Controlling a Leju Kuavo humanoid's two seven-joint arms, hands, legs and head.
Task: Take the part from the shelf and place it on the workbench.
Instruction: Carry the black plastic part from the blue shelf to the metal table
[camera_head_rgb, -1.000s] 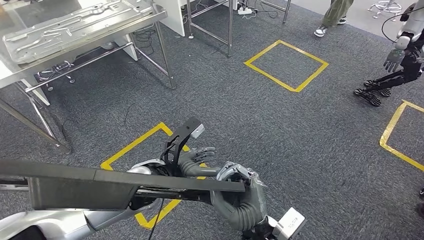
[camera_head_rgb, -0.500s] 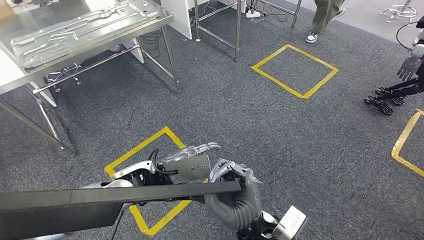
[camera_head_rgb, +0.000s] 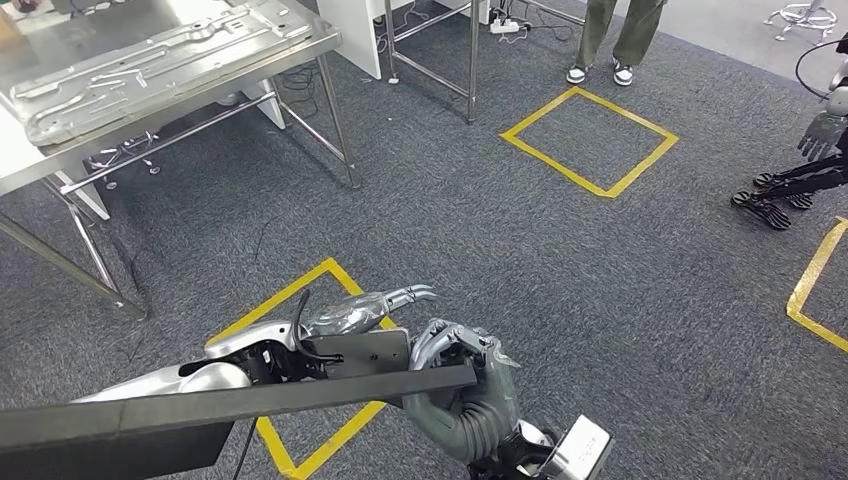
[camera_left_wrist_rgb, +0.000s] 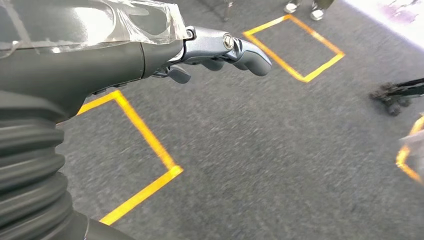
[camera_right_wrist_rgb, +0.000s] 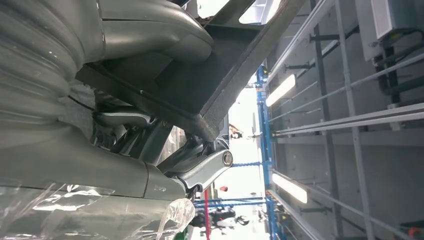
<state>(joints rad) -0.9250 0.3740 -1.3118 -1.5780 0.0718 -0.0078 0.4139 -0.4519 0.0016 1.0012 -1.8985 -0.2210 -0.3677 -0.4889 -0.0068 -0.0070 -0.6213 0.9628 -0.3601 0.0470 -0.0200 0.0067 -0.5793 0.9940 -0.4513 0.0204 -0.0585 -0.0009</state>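
Right hand (camera_head_rgb: 462, 385) grips dark part (camera_head_rgb: 230, 408), cut off; left hand (camera_head_rgb: 385, 300) fingers straight, empty

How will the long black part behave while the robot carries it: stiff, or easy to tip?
The long black part looks stiff: its edge runs straight, with no sag. It may tip easily, since the right hand grips one end and most of its length reaches far left. The left hand lies behind it.

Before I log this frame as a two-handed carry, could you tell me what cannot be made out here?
- Long dark part: its far end is cut off by the head view's left edge.
- Left hand: not hidden; in the head view it shows beyond the part, clear of it.
- Person: cut off above the legs by the top edge.
- Right hand: the part hides its fingertips, though it grips the part's end.
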